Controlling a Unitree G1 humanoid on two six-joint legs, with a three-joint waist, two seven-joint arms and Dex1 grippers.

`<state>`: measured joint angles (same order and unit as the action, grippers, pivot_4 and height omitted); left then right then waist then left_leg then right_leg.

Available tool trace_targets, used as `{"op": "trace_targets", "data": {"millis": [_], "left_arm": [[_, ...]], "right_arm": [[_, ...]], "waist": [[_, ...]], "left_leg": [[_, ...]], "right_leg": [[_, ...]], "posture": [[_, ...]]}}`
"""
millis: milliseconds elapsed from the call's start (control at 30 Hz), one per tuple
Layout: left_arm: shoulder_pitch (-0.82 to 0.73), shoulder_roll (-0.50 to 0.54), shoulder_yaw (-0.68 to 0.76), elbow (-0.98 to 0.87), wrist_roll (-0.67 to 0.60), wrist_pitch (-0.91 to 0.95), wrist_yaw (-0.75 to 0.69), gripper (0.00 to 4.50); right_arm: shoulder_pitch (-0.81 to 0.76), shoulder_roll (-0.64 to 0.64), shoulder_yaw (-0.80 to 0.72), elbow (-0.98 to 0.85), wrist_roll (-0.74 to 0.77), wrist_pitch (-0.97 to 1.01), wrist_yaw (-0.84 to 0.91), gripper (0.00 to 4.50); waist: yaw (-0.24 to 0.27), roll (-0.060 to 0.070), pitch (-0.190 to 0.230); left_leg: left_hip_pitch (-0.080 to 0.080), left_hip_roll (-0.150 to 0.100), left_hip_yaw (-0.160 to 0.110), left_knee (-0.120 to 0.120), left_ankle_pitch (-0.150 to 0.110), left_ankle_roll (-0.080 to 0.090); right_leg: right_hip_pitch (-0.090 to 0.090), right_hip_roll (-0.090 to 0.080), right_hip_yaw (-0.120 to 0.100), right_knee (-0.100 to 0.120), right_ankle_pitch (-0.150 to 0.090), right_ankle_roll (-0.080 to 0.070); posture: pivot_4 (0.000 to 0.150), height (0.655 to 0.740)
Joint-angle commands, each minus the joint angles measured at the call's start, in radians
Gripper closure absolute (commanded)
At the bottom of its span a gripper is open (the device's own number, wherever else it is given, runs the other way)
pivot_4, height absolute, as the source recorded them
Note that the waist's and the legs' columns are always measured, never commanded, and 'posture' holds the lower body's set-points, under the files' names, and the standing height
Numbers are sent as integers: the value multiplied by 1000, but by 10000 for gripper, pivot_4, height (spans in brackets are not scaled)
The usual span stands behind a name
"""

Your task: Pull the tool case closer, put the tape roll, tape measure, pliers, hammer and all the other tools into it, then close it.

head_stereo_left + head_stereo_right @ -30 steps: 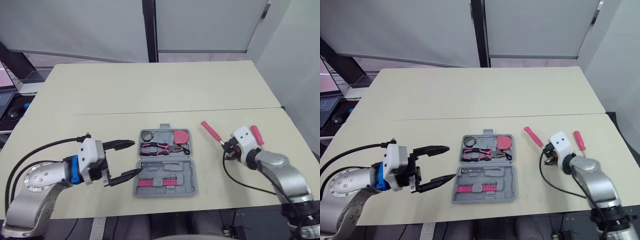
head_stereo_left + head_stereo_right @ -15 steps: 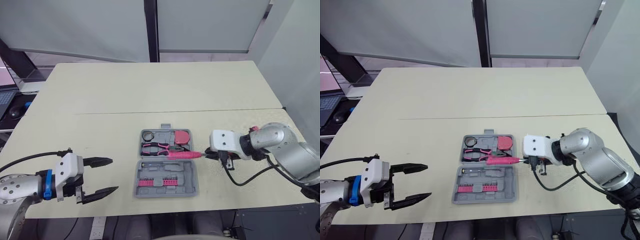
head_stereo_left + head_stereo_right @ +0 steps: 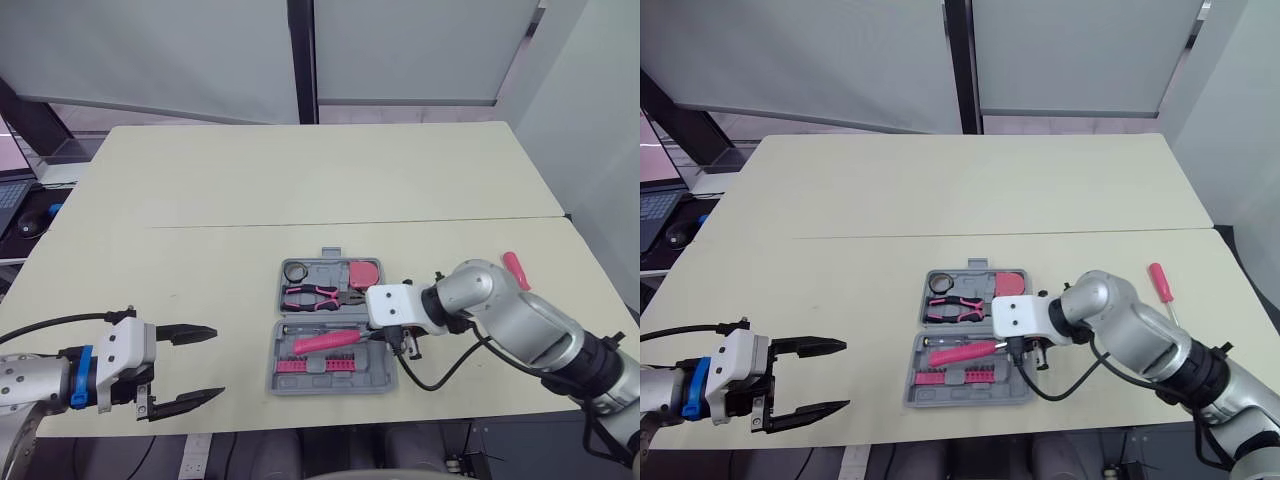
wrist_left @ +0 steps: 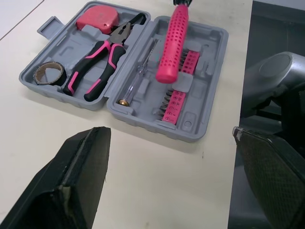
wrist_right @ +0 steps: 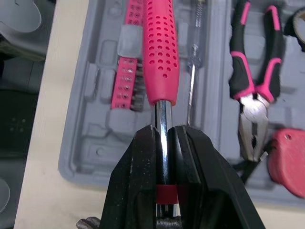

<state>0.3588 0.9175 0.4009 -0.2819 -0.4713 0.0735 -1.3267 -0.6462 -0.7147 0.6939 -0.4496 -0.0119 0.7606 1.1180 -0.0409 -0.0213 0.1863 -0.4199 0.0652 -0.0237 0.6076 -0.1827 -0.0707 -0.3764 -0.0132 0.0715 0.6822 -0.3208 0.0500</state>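
Gripping pink hammer (image 5: 160,52) shaft, right pincer (image 5: 162,134) over tool case (image 3: 352,382); left pincer (image 3: 215,362) gapes; eye view adds screwdriver (image 3: 514,270)

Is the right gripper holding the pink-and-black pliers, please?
No, the right gripper clamps a pink-handled tool; the pliers lie in the grey plastic case.

Tool case (image 3: 380,378) near-centre on table (image 3: 250,190): tape roll (image 3: 295,271), pliers (image 3: 315,296), tape measure (image 3: 363,273) in far half; bit strip (image 3: 290,366) in near half, hammer (image 3: 325,341) above it; screwdriver (image 3: 514,270) on table, well right
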Motion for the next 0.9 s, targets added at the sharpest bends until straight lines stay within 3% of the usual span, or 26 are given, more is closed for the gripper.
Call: {"op": "trace_targets", "data": {"millis": [33,500,900], "left_arm": [[-10,11,-6,-21,12,-12,3,0],[-11,4,-23,-49,20,-5,11,0],[-10,-5,-34,-51,22,-9,15,0]], "right_arm": [[2,30,16,4,-34,-6,-30,40476],[36,177,48,161,-94,-50,-115,40476],[59,211,38,209,-105,-54,-135,40476]], "waist": [[0,0,0],[0,-1,0],[0,-1,-1]], "left_leg": [[0,0,0,0,0,0],[0,0,0,0,0,0],[0,0,0,0,0,0]], "right_leg": [[0,0,0,0,0,0],[0,0,0,0,0,0],[0,1,0,1,0,0]], "posture": [[1500,7400],[1500,7400],[1500,7400]]}}
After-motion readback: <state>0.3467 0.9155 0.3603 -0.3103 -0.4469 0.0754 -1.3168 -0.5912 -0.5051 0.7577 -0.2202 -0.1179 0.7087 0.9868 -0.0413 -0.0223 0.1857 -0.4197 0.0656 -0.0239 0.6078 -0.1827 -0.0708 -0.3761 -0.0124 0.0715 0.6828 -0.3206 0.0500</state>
